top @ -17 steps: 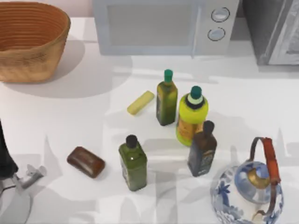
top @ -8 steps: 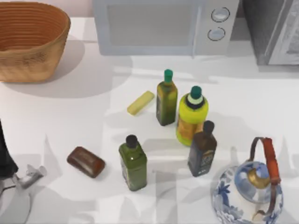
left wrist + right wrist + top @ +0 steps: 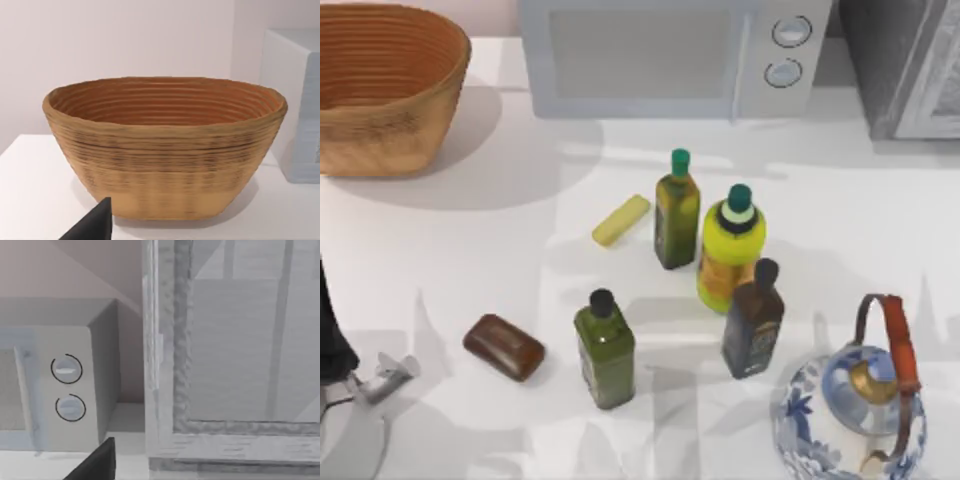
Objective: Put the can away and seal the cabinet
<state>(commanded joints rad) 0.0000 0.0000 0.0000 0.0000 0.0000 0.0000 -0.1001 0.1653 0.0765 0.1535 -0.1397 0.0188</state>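
Cabinet: top right corner of table, beside microwave. Left arm: parked at left edge. Finger state of both grippers: cannot tell.

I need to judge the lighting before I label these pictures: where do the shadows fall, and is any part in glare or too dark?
Top view: the basket casts a wide soft shadow to its right on the table; fainter grey streaks cross the table near the bottles. No strong glare. Left wrist view: evenly lit, a soft shadow under the basket. Right wrist view: the cabinet door shows pale reflected streaks; nothing is dark.
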